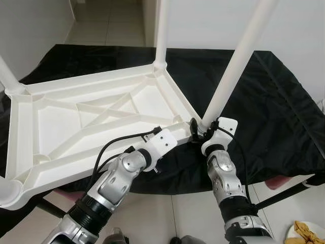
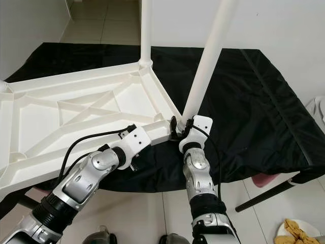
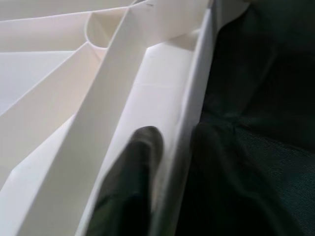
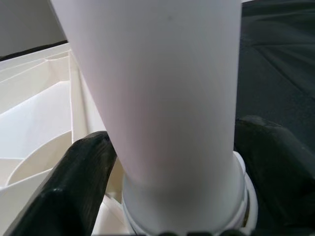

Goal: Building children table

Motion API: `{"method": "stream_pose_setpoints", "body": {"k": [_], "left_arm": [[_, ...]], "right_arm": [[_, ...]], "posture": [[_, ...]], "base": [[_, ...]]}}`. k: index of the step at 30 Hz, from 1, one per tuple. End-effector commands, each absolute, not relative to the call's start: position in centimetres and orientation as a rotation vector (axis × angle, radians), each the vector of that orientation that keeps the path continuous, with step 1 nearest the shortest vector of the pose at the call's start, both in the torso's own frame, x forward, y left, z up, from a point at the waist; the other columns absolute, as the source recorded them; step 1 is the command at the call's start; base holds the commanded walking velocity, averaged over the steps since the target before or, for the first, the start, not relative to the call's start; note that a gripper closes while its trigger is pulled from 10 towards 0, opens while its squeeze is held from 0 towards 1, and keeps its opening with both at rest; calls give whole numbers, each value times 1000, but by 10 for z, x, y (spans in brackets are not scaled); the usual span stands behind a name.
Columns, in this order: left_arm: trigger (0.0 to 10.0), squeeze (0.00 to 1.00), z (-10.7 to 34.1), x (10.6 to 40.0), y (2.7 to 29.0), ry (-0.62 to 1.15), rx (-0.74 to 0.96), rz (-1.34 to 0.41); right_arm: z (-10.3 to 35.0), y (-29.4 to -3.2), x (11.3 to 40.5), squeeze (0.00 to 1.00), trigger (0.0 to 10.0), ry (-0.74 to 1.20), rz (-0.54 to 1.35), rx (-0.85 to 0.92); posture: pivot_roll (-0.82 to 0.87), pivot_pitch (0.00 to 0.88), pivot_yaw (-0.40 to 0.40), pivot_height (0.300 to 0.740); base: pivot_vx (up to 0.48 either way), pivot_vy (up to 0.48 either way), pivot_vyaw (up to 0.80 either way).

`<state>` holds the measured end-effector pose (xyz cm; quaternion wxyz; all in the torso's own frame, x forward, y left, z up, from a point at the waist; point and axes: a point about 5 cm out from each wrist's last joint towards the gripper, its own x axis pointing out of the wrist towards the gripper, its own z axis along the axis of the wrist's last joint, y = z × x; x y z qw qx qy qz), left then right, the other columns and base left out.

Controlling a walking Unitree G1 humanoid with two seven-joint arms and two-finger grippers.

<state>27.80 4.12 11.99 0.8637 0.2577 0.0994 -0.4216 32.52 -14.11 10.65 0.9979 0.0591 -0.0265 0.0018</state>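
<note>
The white plastic tabletop lies upside down on a black cloth, its ribbed underside facing up. A white leg stands in the corner socket nearest the robot and leans away to the right; another leg stands upright at the far corner, and a third shows at the far left corner.

The right gripper is at the base of the near leg — one black finger on each side of the tube, pressed against it just above the socket. The right forearm rises almost straight up from below, wrist bent toward the leg.

The left gripper pinches the near edge wall of the tabletop, one finger inside the frame and the other outside over the cloth. The left arm reaches forward with the elbow bent.

The cloth covers a low surface on a pale tiled floor.
</note>
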Motion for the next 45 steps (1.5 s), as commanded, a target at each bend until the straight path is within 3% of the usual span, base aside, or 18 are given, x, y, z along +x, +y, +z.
{"method": "stream_pose_setpoints", "body": {"k": [1,5,6,7,8,9,10,15,17,28,45], "left_arm": [[10000,1000,123,274,31,182,550,-958],[10000,1000,126,275,30,174,552,-967],[10000,690,127,275,29,170,561,-967],[10000,690,127,275,29,170,561,-967],[10000,392,132,278,26,151,557,-971],[10000,392,132,278,26,151,557,-971],[10000,0,139,281,22,127,550,-975],[10000,0,148,285,14,94,534,-987],[10000,0,154,290,-2,72,530,-1012],[10000,0,139,296,-23,130,543,-1020],[10000,0,117,310,4,250,555,-920]], "right_arm": [[94,-145,321,0,10000,9,-4,120],[95,-147,322,0,10000,10,-4,115],[95,-147,322,0,10000,11,-3,114],[95,-147,322,0,10000,11,-3,114],[95,-147,322,0,10000,11,0,113],[95,-147,322,0,10000,11,0,113],[95,-146,322,0,10000,10,7,109],[96,-145,322,0,10000,6,19,105],[98,-145,322,0,10000,1,29,99],[103,-146,322,0,10000,-14,26,101],[102,-149,320,0,10000,-12,2,111]], "posture": [[53,20,-35,740],[52,18,-35,740],[52,18,-35,740],[52,18,-35,740],[52,18,-36,740],[52,18,-36,740],[52,22,-37,740],[52,25,-38,740],[50,29,-38,740],[26,37,-24,740],[32,46,-13,740]], "base": [[0,0,0],[0,0,0],[0,0,0],[0,0,0],[0,0,0],[0,0,0],[0,0,0],[0,0,0],[0,0,0],[0,0,0],[0,0,0]]}}
